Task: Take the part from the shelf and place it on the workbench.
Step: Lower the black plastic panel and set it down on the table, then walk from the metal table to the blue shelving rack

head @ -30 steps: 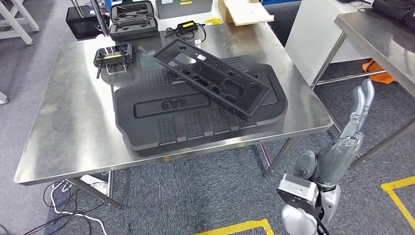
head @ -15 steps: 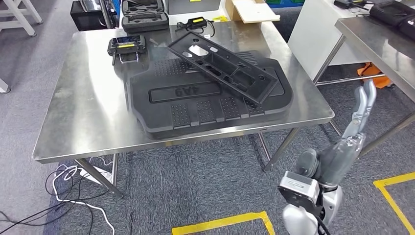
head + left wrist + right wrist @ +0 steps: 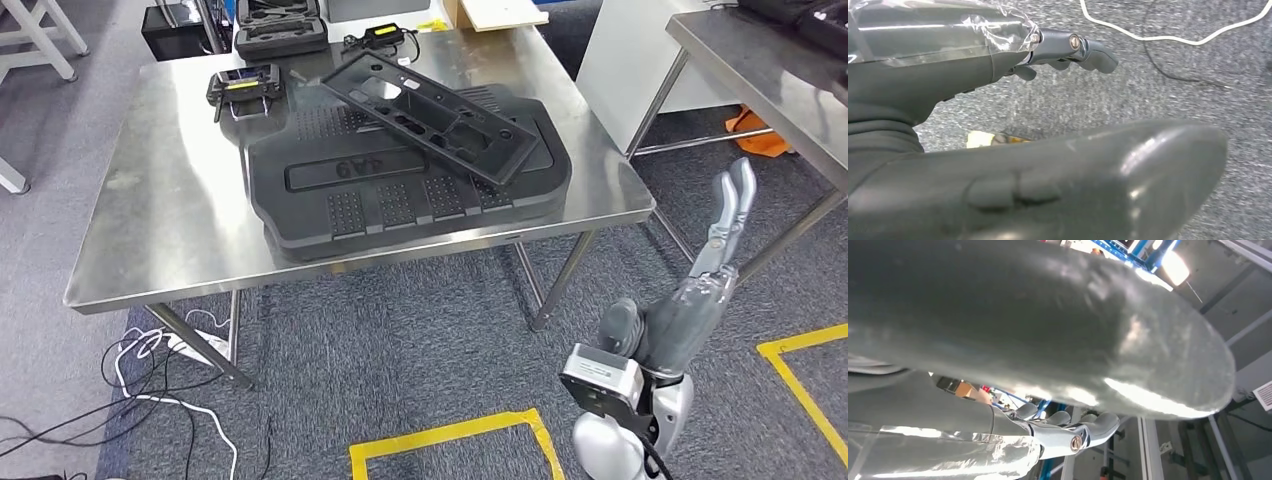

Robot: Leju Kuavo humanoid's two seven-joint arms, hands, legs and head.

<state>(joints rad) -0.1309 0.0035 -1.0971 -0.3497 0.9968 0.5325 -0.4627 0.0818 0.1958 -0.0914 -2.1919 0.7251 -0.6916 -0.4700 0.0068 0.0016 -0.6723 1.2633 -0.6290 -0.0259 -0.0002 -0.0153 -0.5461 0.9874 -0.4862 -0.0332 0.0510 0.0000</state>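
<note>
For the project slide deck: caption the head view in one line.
Two black moulded parts, a slim panel lying on a wide tray, on the steel workbench, right hand raised empty alongside.

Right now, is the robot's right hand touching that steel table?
Apart. The head view shows the right hand raised beside the steel table, with grey carpet visible between them.

The light is bright and even from above. The steel table (image 3: 150, 230) shows soft glare. In the wrist views, the close thumb (image 3: 1073, 190) is blurred.
</note>
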